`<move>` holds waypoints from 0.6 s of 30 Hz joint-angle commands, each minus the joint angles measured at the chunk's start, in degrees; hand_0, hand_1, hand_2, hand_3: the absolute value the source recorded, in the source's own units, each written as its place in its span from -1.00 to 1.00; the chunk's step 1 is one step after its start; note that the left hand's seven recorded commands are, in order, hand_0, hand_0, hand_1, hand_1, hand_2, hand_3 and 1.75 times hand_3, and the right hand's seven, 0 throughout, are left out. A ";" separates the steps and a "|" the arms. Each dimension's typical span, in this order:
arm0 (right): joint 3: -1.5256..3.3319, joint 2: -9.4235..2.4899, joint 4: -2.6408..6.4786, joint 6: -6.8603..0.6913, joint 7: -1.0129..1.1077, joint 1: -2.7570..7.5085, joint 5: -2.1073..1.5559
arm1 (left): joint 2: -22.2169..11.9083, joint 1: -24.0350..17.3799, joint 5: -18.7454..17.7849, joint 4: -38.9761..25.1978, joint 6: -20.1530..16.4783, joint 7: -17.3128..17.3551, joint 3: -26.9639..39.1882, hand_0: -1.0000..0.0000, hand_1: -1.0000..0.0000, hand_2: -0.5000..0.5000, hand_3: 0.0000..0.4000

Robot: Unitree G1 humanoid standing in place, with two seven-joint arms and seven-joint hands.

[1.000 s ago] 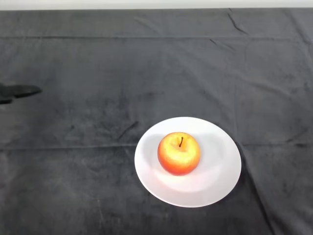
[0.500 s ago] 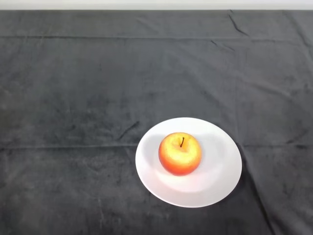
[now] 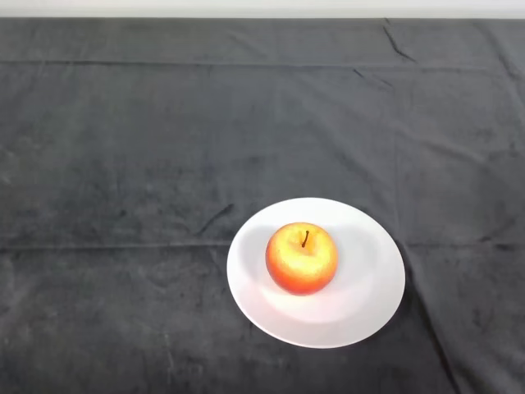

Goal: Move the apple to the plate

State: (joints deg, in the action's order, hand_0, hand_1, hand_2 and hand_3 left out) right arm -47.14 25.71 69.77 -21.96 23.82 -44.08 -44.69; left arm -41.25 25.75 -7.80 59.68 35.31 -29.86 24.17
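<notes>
A red and yellow apple stands upright, stem up, on a round white plate. It rests a little left of the plate's middle. The plate lies on the dark cloth, right of centre and near the front of the head view.
The dark cloth covers the whole table, with a few creases and fold lines. The table's far edge runs along the top of the view.
The black fingertips seen at the left edge one second ago have drawn out of view. The apple and plate have kept their place.
</notes>
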 commanded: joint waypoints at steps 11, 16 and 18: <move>-0.43 1.72 -0.01 0.26 0.26 -2.62 -1.37 | -3.50 3.24 -1.77 6.22 2.68 -1.83 4.36 1.00 1.00 0.00 -1.00; -0.45 1.76 0.10 0.27 0.31 -2.65 -1.36 | -3.56 3.90 -1.83 7.16 2.85 -1.83 4.71 1.00 1.00 0.00 -1.00; -0.46 1.77 0.13 0.28 0.32 -2.67 -1.36 | -3.53 4.10 -1.78 7.43 2.96 -1.82 4.76 1.00 1.00 0.00 -1.00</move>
State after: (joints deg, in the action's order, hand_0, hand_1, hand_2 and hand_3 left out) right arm -47.14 25.71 69.77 -21.96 23.82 -44.08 -44.70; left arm -41.33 26.43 -8.97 64.53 37.01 -31.16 27.93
